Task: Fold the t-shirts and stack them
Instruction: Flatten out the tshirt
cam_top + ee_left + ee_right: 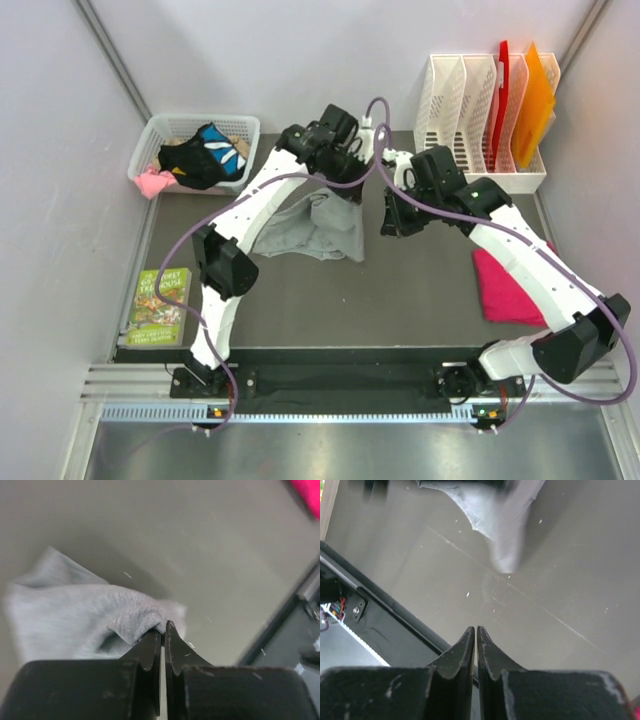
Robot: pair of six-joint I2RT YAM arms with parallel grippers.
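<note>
- Listing from the near edge outward, we enter first the book (160,307), flat at the left margin of the table (420,300), well apart from any cloth.
- Pink t-shirt (503,292): a folded rectangle on the right side, partly under the right arm (530,262); neither claw touches it.
- Right gripper (476,630): jaws pressed together on nothing, hanging above bare table.
- Grey t-shirt (318,230): bunched mid-table with one part raised. It lies to the left of the right gripper (apart, not touching), its long axis running roughly left to right.
- Left gripper (163,628): clenched on a fold of the grey t-shirt, tips pinching the cloth, so the left is the arm already at the shirt.
- We judge that the coming move needs the right claw to reopen and travel leftward to a free edge of the cloth.
- Basket (252,135), far left, holds assorted garments; file rack (440,90), far right, holds folders (538,100) in red and orange.
</note>
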